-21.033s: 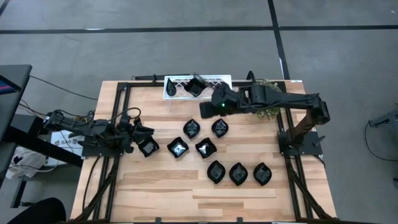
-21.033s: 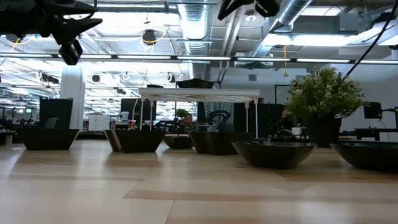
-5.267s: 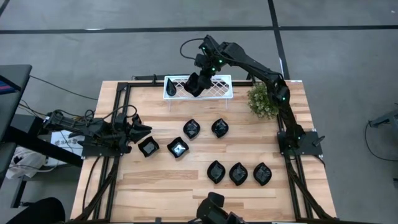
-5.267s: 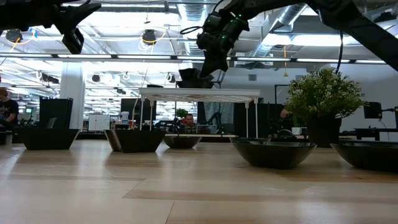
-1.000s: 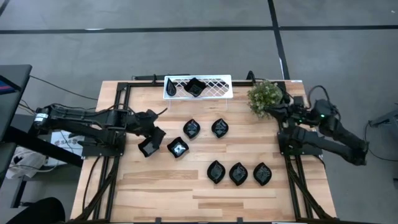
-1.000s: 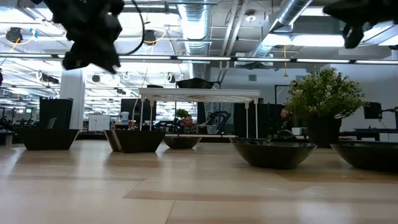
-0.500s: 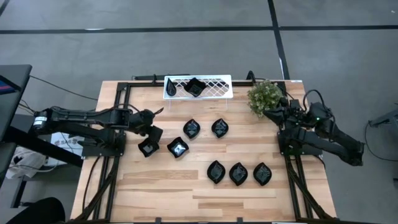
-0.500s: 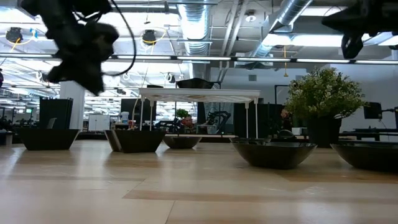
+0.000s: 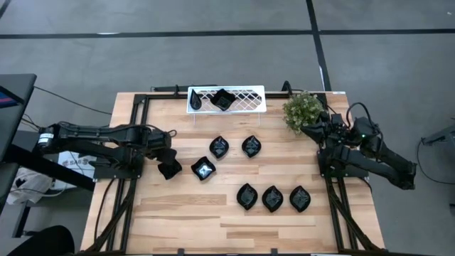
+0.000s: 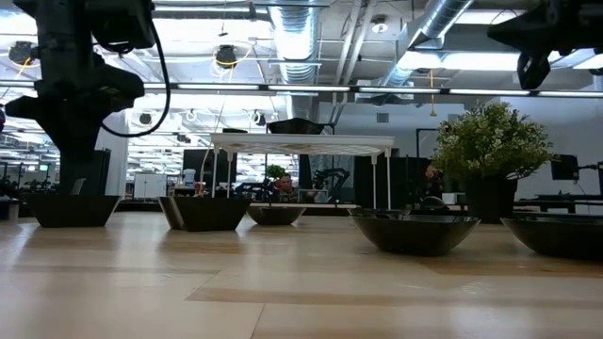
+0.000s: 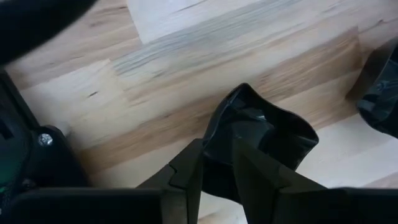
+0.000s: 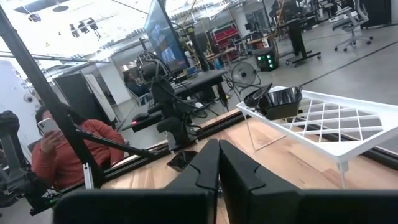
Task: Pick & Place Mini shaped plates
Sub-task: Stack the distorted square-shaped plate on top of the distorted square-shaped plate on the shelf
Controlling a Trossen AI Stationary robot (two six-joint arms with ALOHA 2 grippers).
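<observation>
- Wooden bench [image 9: 185, 213] carries seven black mini shaped plates loose on its boards, and two more plates lie already in the white lattice tray [image 9: 245, 98] at the far edge.
- Compared with one second ago, the left gripper [image 9: 168, 169] has come down from above the bench onto the leftmost plate [image 11: 261, 134]; in the low view the arm now stands as a dark column over that dish [image 10: 73, 209].
- From the left wrist view, the two fingers [image 11: 186, 174] stand with only a narrow gap and the near rim of this plate sits between them. I judge they are closing on the rim, but a firm hold is not certain yet, and the plate seems to rest on the bench.
- Right gripper [image 12: 217, 163] has drawn back to the right edge of the bench, beside the green plant [image 9: 301, 112], with its fingers pressed together and holding nothing.
- My reading: the right arm finished its delivery to the tray, and now the left arm takes its turn with the next plate; the lift has not begun.
</observation>
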